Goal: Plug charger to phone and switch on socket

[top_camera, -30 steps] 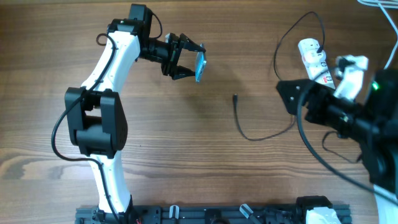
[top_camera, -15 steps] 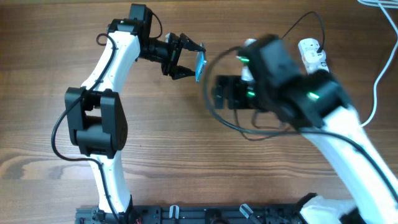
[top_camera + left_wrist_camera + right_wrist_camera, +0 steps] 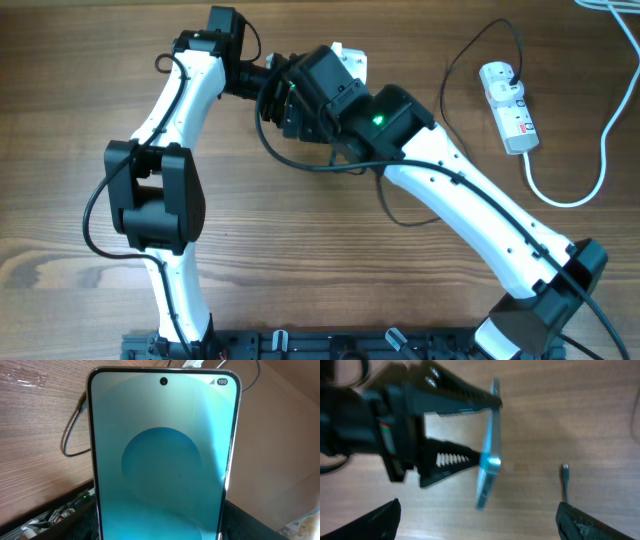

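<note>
My left pincer point(image 3: 489, 430) grips the phone point(image 3: 160, 460) on edge; my right pincer point(image 3: 478, 512) gapes wide, empty. Charger point(image 3: 564, 474) lies unplugged; socket point(image 3: 508, 105) seemingly not yet switched.

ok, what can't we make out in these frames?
Phone port: bottom edge cut off in left wrist view; right wrist view too blurred to show it.
Charger connector: under the right arm overhead; blurred in right wrist view.
Socket switches: too small overhead to tell on or off.
</note>
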`<state>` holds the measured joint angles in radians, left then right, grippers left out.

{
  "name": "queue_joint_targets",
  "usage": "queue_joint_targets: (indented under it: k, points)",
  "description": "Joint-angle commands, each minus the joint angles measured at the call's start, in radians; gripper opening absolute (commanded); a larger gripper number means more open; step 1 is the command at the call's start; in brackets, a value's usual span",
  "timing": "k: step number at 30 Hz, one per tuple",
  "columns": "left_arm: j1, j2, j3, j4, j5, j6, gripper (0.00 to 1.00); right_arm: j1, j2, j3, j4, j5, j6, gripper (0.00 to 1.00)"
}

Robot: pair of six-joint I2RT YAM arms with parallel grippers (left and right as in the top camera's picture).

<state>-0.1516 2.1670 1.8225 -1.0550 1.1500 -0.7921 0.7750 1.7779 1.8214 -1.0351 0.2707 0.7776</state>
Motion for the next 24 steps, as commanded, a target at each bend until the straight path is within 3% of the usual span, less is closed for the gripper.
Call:
queue_joint_targets:
  k: [1,7,12,24]
  points:
    - [-0.011,-0.039,-0.001,0.0,0.028,-0.033,0.72,0.041,-0.001,0.021,-0.002,0.169,0.11,1.0]
    - [-0.011,-0.039,-0.001,0.0,0.028,-0.061,0.73,0.057,-0.001,-0.026,-0.01,0.256,0.22,0.99]
    - [-0.013,-0.039,-0.001,-0.001,0.028,-0.061,0.73,0.057,-0.001,-0.047,0.01,0.262,0.243,0.8]
    - [-0.023,-0.039,-0.001,-0.001,0.04,-0.061,0.73,0.056,0.052,-0.047,0.03,0.276,0.19,0.8]
